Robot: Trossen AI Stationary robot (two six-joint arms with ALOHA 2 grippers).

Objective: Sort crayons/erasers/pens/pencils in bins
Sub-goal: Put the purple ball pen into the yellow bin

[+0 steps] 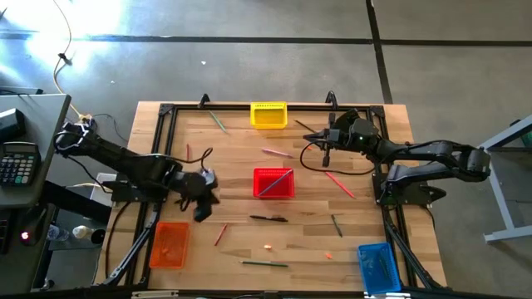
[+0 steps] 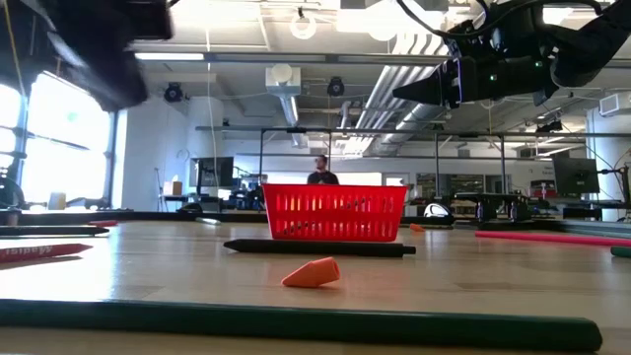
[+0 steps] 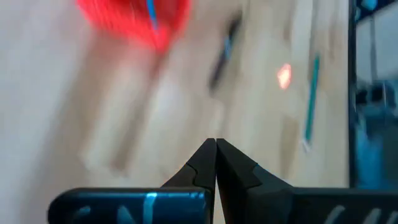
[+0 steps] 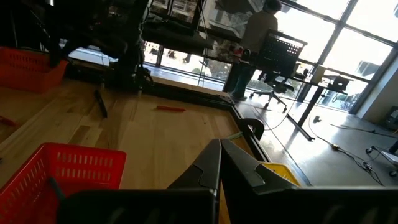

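Red bin (image 1: 273,183) at the middle of the bench (image 1: 233,149) already has a blue-grey pencil lying slantwise in it, so you're underway, but only just. The blue bin (image 1: 376,267) at the near right corner shows something thin inside; what it is, you can't tell. The orange bin (image 1: 169,245) near the near left corner seems to hold a small piece or two, and the yellow bin (image 1: 268,115) at the far edge looks unfilled.

Plenty is left on the wood: a black pen (image 1: 269,218) just in front of the red bin, a green pencil (image 1: 264,263) along the near edge, a pink pencil (image 1: 277,153) behind the red bin, a red one (image 1: 339,184) to its right, a short green one (image 1: 336,225) nearer the front, and one more by the far left rail (image 1: 217,121). Small orange erasers (image 1: 268,246) sit near the front too.

Your left claw (image 1: 202,209) hangs left of the red bin, clenched tight on nothing that shows. Your right claw (image 1: 326,156) hovers toward the far right, pinched closed and empty as well. By my reckoning most of the sorting lies ahead.
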